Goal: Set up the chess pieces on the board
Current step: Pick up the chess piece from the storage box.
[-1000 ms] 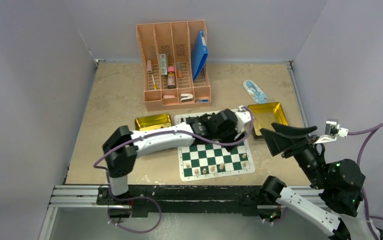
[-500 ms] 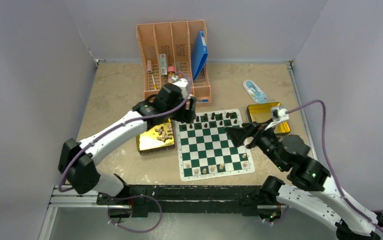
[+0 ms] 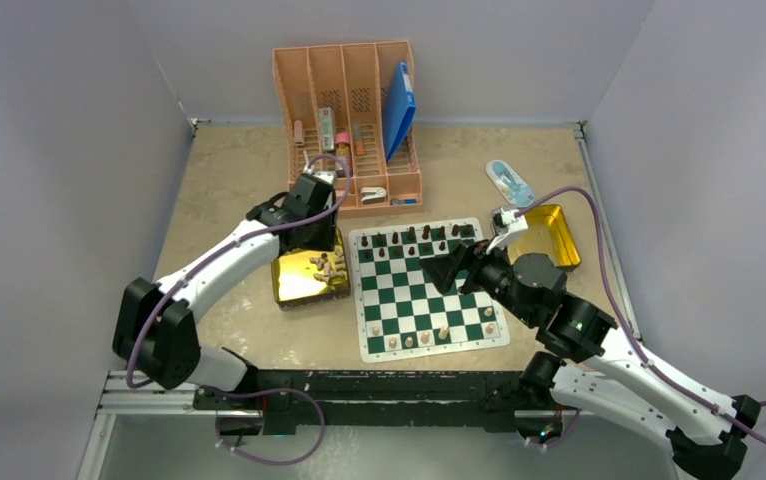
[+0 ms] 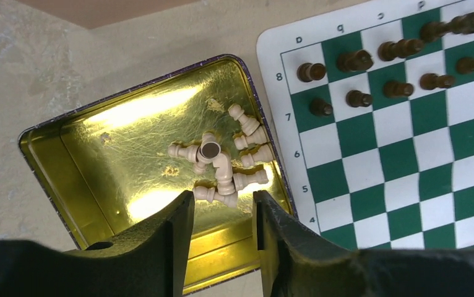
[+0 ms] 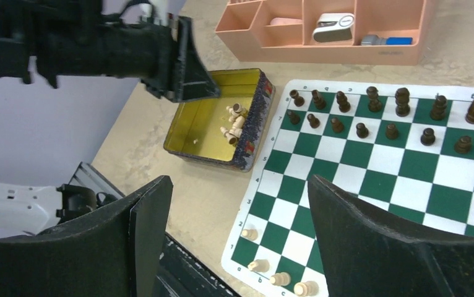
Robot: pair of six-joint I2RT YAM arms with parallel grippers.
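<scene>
Plainly the step in hand is a pick from the gold tin (image 4: 107, 154) at the left of the left wrist frame, where pale chess pieces (image 4: 222, 167) lie heaped by its right wall. The left tool (image 4: 223, 199) hangs above them, fingers apart with nothing between; it would do best to single out a piece at the heap's edge, straddle its stem and close gently. The right tool (image 5: 239, 180), spread wide and empty over the board (image 5: 401, 185), should avoid the dark pieces (image 5: 401, 102) standing in the upper rows.
</scene>
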